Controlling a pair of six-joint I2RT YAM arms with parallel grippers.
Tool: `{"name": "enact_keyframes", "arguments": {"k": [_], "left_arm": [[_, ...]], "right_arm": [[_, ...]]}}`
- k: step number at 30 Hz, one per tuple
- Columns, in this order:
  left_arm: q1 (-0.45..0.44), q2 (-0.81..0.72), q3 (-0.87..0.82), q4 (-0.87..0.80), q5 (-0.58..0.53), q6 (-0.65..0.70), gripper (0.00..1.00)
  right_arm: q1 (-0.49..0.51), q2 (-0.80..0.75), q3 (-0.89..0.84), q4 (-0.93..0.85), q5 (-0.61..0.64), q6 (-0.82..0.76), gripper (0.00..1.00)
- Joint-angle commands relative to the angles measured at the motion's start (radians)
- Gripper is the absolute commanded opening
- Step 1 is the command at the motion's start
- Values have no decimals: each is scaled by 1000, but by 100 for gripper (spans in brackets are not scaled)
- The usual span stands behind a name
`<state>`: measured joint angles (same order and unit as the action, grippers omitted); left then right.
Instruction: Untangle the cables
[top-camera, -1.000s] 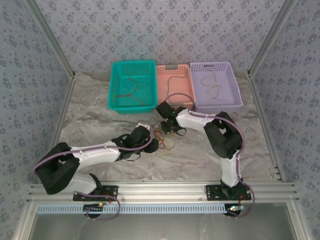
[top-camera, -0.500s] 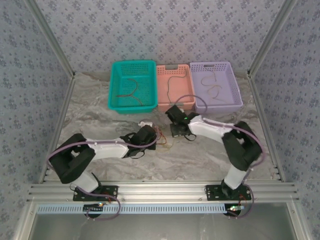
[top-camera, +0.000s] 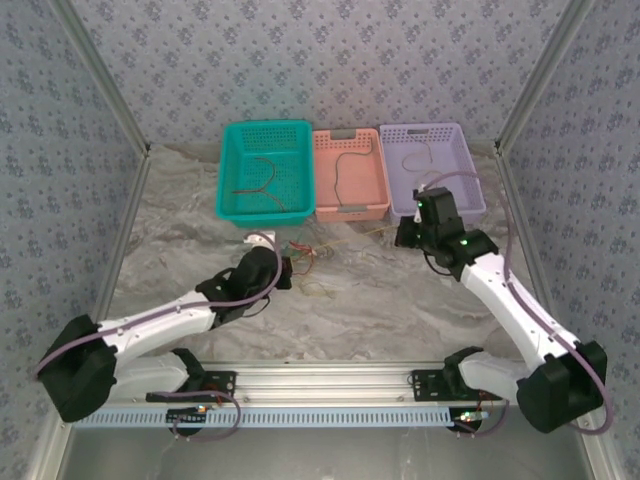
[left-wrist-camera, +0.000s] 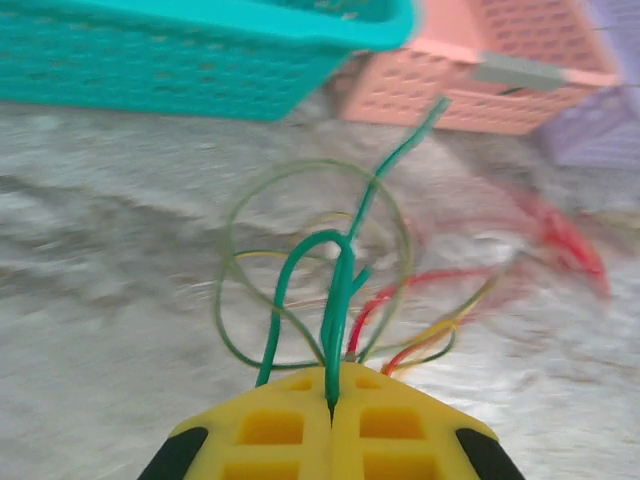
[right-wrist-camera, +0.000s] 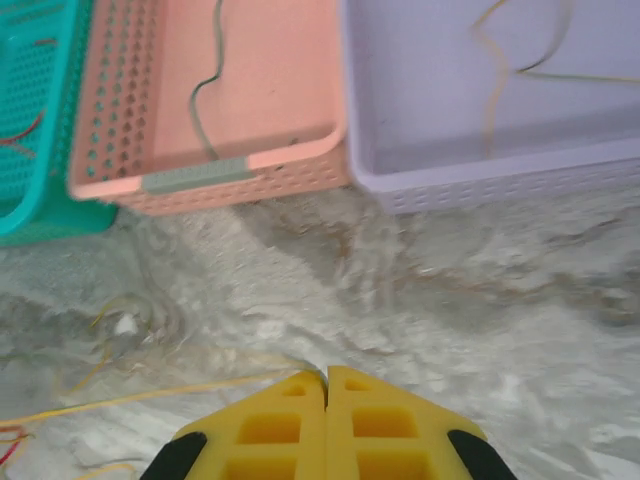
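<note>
Jaws of the left gripper (left-wrist-camera: 332, 388) have just come together and now pinch the green cable (left-wrist-camera: 340, 270), lifting it off the tangle (top-camera: 312, 262) at mid-bench (top-camera: 380, 300), just in front of the teal basket (top-camera: 266, 127). The right gripper (right-wrist-camera: 326, 380) has its tips together, and the yellow cable (right-wrist-camera: 150, 397) runs straight into them, apparently clamped. The right arm has swung from beside the tangle toward the bench's right side, in front of the purple basket (top-camera: 420, 129). The yellow strand now stretches between knot and gripper. Judgement: the yellow cable is being drawn free, while the red loops (left-wrist-camera: 400, 285) remain caught with the green.
</note>
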<state>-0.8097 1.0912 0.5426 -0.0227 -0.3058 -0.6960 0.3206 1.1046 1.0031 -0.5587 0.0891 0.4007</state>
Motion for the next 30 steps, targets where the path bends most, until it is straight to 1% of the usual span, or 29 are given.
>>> {"name": "enact_keyframes", "arguments": {"k": [1, 5, 8, 11, 13, 15, 17, 22, 26, 30], "left_arm": [[40, -28, -56, -195, -75, 27, 0], [44, -48, -64, -184, -38, 64, 0], [46, -37, -60, -194, -35, 74, 0], [49, -28, -51, -228, -61, 63, 0], [53, -23, -44, -261, -95, 51, 0], [67, -18, -41, -288, -114, 52, 1], [82, -16, -38, -313, -127, 56, 3], [106, -30, -50, -322, -121, 62, 5], [111, -24, -44, -328, -124, 51, 4], [114, -2, -35, -331, -131, 36, 4]], "right_arm": [[-57, -29, 91, -61, 104, -22, 0], [-61, -25, 151, -78, 89, -30, 0], [-55, -17, 175, -88, 69, -27, 0], [-51, -30, 177, -97, 103, -23, 0], [-68, -41, 180, -112, 114, -19, 0], [-95, -43, 249, -136, 115, -22, 0], [-128, -42, 305, -163, 112, -23, 0], [-229, -28, 499, -200, 42, -33, 0], [-237, 15, 662, -221, 6, -57, 0], [-240, 49, 813, -237, 10, -61, 0]]}}
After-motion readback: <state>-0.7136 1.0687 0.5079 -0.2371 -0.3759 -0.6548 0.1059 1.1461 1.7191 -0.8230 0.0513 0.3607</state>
